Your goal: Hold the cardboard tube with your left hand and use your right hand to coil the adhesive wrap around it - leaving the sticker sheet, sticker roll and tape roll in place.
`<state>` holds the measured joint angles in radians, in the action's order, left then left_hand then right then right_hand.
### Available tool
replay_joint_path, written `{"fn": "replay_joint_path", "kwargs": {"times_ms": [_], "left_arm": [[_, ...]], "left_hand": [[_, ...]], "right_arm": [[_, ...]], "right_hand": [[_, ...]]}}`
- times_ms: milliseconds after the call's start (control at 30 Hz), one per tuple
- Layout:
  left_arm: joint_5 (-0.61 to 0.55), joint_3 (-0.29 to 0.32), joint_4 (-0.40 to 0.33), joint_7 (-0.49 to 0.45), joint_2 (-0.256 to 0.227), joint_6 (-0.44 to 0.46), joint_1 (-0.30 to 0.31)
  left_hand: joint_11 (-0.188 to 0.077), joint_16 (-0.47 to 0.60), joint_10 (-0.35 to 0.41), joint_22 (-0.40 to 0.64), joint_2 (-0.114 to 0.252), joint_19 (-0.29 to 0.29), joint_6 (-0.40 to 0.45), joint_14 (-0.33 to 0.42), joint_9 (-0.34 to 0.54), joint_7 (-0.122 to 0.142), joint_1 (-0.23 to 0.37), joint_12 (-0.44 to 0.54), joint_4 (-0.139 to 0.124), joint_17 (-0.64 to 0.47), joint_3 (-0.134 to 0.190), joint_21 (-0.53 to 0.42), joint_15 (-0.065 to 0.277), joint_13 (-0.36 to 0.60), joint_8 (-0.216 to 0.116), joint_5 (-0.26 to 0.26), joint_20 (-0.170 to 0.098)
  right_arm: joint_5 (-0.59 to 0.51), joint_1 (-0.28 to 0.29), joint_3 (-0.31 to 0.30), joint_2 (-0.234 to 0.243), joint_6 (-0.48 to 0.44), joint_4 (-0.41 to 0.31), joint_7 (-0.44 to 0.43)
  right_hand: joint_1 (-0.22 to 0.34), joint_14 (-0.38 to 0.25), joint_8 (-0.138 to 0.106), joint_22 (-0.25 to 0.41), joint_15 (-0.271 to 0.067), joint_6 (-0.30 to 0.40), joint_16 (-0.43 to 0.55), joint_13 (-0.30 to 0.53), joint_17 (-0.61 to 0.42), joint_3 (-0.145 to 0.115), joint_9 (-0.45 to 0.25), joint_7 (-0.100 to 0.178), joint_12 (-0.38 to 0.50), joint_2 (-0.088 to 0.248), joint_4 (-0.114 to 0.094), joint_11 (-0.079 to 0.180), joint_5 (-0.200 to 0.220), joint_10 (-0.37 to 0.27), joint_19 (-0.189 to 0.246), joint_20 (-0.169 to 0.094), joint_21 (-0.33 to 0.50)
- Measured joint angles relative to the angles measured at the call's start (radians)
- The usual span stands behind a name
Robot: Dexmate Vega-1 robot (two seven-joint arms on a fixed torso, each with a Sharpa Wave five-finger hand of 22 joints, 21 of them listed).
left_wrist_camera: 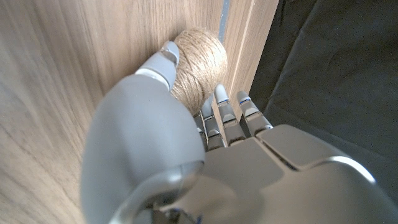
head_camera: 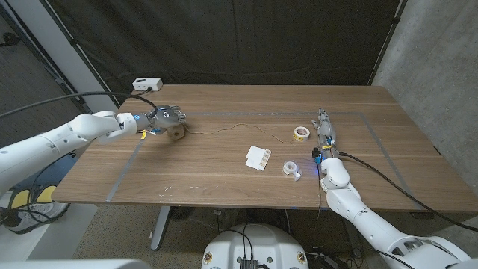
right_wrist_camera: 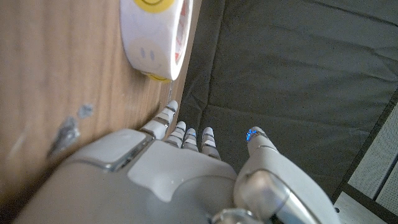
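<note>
The cardboard tube, wound with brown twine, lies on the table at the left; it looks like a twine ball in the left wrist view. My left hand is right beside it, gripping the twine between thumb and fingers. A thin strand trails from the tube across the table to the right. My right hand stands on its edge at the right with its fingers straight and apart, holding nothing, next to the yellow sticker roll.
The white sticker sheet lies mid-table and the small tape roll near the front edge by my right wrist. The smiley sticker roll sits just left of my right fingers. A white power strip lies at the far left corner.
</note>
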<state>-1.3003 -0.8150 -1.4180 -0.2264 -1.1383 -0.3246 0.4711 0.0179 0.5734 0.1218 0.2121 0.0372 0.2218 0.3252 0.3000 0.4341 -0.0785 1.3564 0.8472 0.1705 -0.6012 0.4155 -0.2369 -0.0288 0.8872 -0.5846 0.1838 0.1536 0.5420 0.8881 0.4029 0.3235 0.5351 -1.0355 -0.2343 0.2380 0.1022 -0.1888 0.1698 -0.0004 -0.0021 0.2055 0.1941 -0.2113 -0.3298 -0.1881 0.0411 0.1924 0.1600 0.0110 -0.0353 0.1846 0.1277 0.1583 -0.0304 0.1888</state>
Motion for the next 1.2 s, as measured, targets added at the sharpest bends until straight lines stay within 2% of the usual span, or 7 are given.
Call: {"fn": "replay_joint_path", "kwargs": {"times_ms": [100, 133, 267, 333, 1033, 1200], "left_arm": [[0.017, 0.0, 0.0, 0.017, 0.0, 0.016, 0.0], [0.021, 0.012, -0.017, 0.022, 0.013, 0.021, 0.023], [0.04, 0.012, -0.017, 0.043, 0.013, 0.043, 0.023], [0.049, 0.022, -0.039, 0.055, 0.024, 0.054, 0.044], [0.118, 0.054, -0.12, 0.154, 0.052, 0.168, 0.118], [0.131, 0.06, -0.134, 0.173, 0.055, 0.201, 0.13]], "left_hand": [[0.0, 0.005, 0.0, 0.0, 0.001, 0.0, 0.0, 0.0, 0.0, 0.0, 0.008, 0.004, -0.001, -0.006, -0.001, 0.0, 0.0, 0.001, -0.004, 0.0, 0.0], [0.0, 0.007, 0.0, 0.0, 0.001, 0.0, 0.0, 0.0, 0.0, 0.0, 0.008, 0.004, -0.001, -0.008, -0.001, 0.0, 0.0, 0.003, -0.004, 0.0, 0.0], [0.0, 0.015, 0.0, 0.0, 0.002, 0.0, 0.0, 0.0, 0.0, 0.0, 0.012, 0.007, -0.005, -0.016, -0.005, 0.0, 0.0, 0.01, -0.007, 0.0, 0.0], [0.0, 0.015, 0.0, 0.0, 0.002, 0.0, 0.0, 0.0, 0.0, -0.001, 0.012, 0.008, -0.005, -0.02, -0.005, 0.0, 0.0, 0.014, -0.011, 0.0, 0.0], [0.0, 0.056, -0.001, 0.004, 0.011, 0.005, -0.004, -0.011, 0.0, -0.004, 0.015, 0.023, -0.004, -0.056, -0.028, -0.003, -0.004, 0.042, -0.034, 0.0, 0.005], [0.002, 0.068, 0.002, 0.004, 0.012, 0.014, -0.005, -0.011, 0.0, -0.005, 0.016, 0.034, -0.005, -0.064, -0.03, -0.007, -0.004, 0.045, -0.048, 0.005, 0.004]], "right_arm": [[0.0, 0.004, 0.0, 0.015, 0.0, -0.02, 0.0], [0.0, 0.005, 0.0, 0.019, -0.05, -0.024, 0.0], [0.0, 0.008, -0.002, 0.035, -0.05, -0.04, 0.0], [0.0, 0.009, -0.003, 0.041, -0.082, -0.046, 0.023], [0.02, 0.03, -0.01, 0.111, -0.163, -0.112, 0.074], [0.022, 0.034, -0.011, 0.126, -0.183, -0.129, 0.081]], "right_hand": [[0.0, 0.0, 0.0, 0.0, 0.0, 0.0, 0.0, 0.0, 0.0, 0.0, 0.0, 0.0, 0.0, 0.0, 0.0, 0.0, 0.0, 0.0, 0.0, 0.0, 0.0], [0.0, 0.0, 0.0, 0.0, 0.0, 0.0, 0.0, 0.0, 0.0, 0.0, 0.0, 0.0, 0.0, 0.0, 0.0, 0.0, 0.0, 0.0, 0.0, 0.0, 0.0], [0.0, 0.0, 0.0, 0.0, 0.0, 0.0, 0.0, 0.0, 0.0, 0.0, 0.0, 0.0, 0.0, 0.0, 0.0, 0.0, 0.0, 0.0, 0.0, 0.0, 0.0], [0.0, 0.0, 0.0, 0.0, 0.0, 0.0, 0.0, 0.0, 0.0, 0.0, 0.0, 0.0, 0.0, 0.0, 0.0, 0.0, 0.0, 0.0, 0.0, 0.0, 0.0], [0.0, 0.0, 0.0, 0.0, 0.0, 0.0, 0.0, 0.0, 0.0, 0.0, 0.0, 0.0, 0.0, 0.0, 0.0, 0.0, 0.0, 0.0, 0.0, 0.0, 0.004], [0.0, 0.0, 0.0, 0.0, 0.0, 0.0, 0.0, 0.0, 0.0, 0.0, 0.0, 0.0, 0.0, 0.0, 0.0, 0.0, 0.0, 0.0, 0.0, 0.0, 0.004]]}}
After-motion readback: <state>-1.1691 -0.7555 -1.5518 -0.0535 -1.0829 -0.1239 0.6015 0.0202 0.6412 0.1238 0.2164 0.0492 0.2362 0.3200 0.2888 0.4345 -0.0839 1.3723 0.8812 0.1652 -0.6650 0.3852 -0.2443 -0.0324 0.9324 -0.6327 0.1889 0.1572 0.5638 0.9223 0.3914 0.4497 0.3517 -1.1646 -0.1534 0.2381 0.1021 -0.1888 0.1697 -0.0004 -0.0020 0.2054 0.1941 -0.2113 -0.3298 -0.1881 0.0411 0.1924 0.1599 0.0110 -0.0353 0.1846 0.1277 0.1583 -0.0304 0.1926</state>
